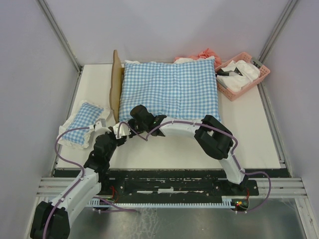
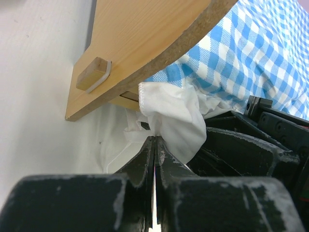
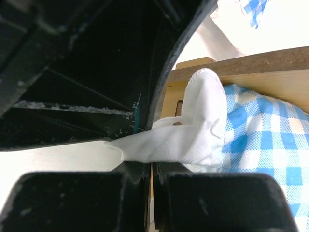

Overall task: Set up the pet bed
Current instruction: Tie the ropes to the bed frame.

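Seating the checked cushion [image 1: 169, 89] on the pet bed [image 1: 116, 82] is judged to be the step in hand. The bed is found at the far middle of the table [image 1: 199, 149], with its wooden headboard stood up along the cushion's left edge. The rest of the frame is hidden under the cushion.

Both grippers are found together at the cushion's near-left corner, right by the foot of the headboard. The right gripper [image 3: 147, 163] is seen pressed fully together, and the white frill [image 3: 193, 130] is pinched between its jaws. The left gripper [image 2: 154, 142] is closed tight as well. The frill is touched at its tips, but whether any cloth is caught there cannot be told.

A small checked pillow [image 1: 83, 124] is seen on the table left of the headboard, and a pink basket [image 1: 249, 82] at the far right corner.

Next, it is judged, the corner needs to be drawn square against the headboard and pushed down inside the rail before the cloth is let go. Care is called for so that the light frame is not dragged along with the frill.
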You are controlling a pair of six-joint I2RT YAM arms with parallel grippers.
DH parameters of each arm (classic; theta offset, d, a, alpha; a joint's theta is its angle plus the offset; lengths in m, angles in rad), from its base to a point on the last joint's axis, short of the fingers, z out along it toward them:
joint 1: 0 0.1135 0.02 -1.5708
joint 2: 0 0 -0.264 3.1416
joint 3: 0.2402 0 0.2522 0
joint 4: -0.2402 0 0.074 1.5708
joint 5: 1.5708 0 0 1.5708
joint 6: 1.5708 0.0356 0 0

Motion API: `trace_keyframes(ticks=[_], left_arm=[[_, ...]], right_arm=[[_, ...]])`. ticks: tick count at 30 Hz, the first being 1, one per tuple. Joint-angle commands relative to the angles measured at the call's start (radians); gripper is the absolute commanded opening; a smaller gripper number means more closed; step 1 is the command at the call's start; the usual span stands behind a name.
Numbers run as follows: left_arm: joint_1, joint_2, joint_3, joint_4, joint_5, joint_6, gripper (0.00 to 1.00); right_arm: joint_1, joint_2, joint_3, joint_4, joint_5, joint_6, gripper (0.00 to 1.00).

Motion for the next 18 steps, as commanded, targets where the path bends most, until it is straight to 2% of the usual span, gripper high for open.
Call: trace_keyframes(ticks=[1, 9, 18], left_arm=[[0.004, -0.012, -0.005, 0.028, -0.007, -0.033, 0.03], [0.004, -0.012, -0.001, 0.020, -0.008, -0.032, 0.03], [0.004, -0.038, -0.006, 0.012, -0.023, -0.026, 0.03]], right_arm=[[0.000, 0.000, 0.007, 0.094, 0.053, -0.023, 0.02], [-0.006, 0.014, 0.013, 0.094, 0.108, 0.043, 0.02], [-0.017, 0.014, 0.021, 0.068, 0.097, 0.118, 0.02]])
